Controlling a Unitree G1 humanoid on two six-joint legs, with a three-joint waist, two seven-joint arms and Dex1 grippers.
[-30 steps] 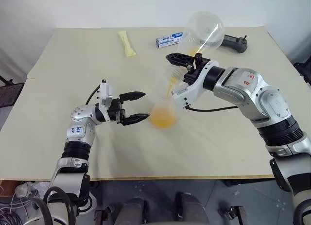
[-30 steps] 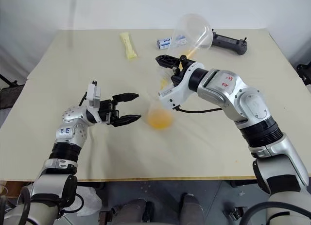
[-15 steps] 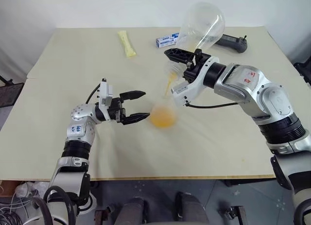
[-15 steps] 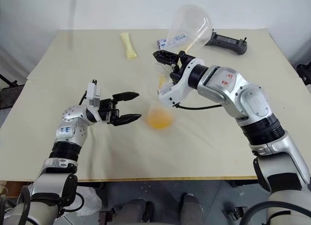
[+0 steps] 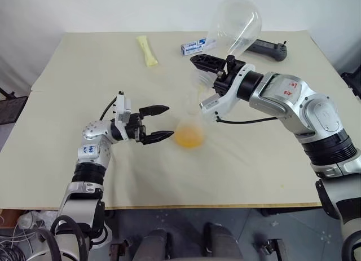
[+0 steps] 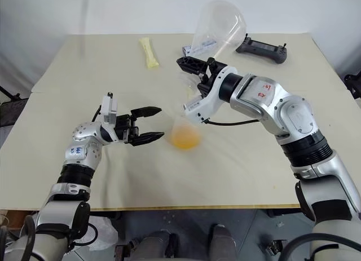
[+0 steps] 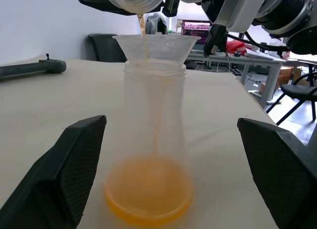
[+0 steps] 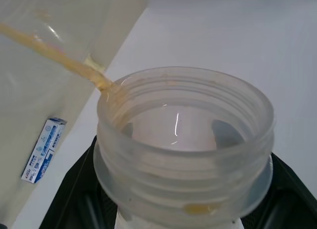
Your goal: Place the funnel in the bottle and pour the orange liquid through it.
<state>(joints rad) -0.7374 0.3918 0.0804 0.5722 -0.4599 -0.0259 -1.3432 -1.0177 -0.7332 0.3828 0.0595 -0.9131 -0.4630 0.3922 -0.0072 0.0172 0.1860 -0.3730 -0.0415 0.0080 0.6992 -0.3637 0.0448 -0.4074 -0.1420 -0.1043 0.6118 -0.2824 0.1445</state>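
The clear bottle (image 5: 189,121) stands mid-table with the clear funnel (image 7: 156,47) seated in its neck. A pool of orange liquid (image 7: 148,199) lies in its base. My right gripper (image 5: 213,67) is shut on the neck of a large round-bodied clear vessel (image 5: 234,21), held upended above the funnel. A thin orange stream (image 8: 59,58) runs down inside it to its mouth (image 8: 184,140) and drips into the funnel. My left gripper (image 5: 169,122) is open, level with the bottle on its left. Its fingers (image 7: 64,169) flank the bottle without touching.
At the table's far side lie a yellow packet (image 5: 147,49), a blue and white box (image 5: 194,47) and a black handle-shaped device (image 5: 268,48). The cream table (image 5: 254,171) is bare to the right of and in front of the bottle.
My right gripper has rolled the round vessel steeper, bottom up, and the orange stream has thinned. The left arm and the bottle have not moved.
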